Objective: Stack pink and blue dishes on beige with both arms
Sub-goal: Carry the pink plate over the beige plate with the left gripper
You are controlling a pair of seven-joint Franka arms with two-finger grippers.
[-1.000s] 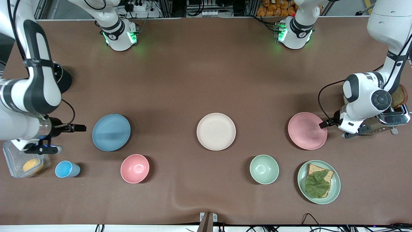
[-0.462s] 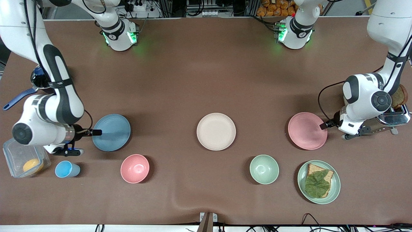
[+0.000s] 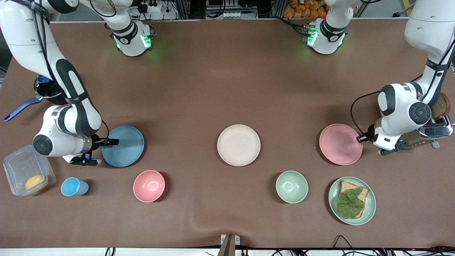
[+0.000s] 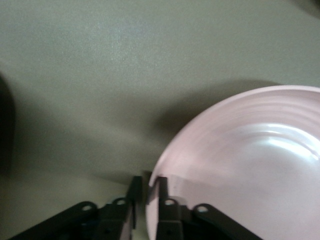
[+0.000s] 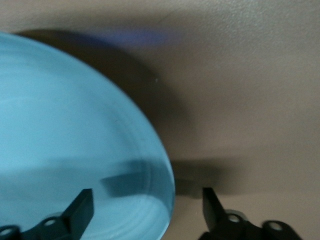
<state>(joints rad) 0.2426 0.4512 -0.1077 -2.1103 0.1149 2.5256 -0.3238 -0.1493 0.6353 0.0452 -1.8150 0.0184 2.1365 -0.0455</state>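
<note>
The beige plate (image 3: 238, 145) lies bare at the table's middle. The blue plate (image 3: 124, 147) (image 5: 60, 125) lies toward the right arm's end. My right gripper (image 3: 113, 142) (image 5: 146, 196) is open and straddles its rim, one finger over the plate and one outside it. The pink plate (image 3: 339, 144) (image 4: 250, 165) lies toward the left arm's end. My left gripper (image 3: 359, 138) (image 4: 148, 182) is closing on the pink plate's rim at the edge beside the toaster, its fingers astride the rim.
A pink bowl (image 3: 149, 186), a blue cup (image 3: 73, 187), a green bowl (image 3: 292, 186) and a green plate (image 3: 372, 206) with bread and lettuce lie nearer the camera. A toaster (image 3: 432, 131) stands beside the left arm. A clear container (image 3: 26, 174) and a pan (image 3: 46, 90) sit by the right arm.
My right arm has swung in from the container to the blue plate, and its fingers now straddle the rim. The pink plate has shifted slightly toward the toaster in the left gripper.
</note>
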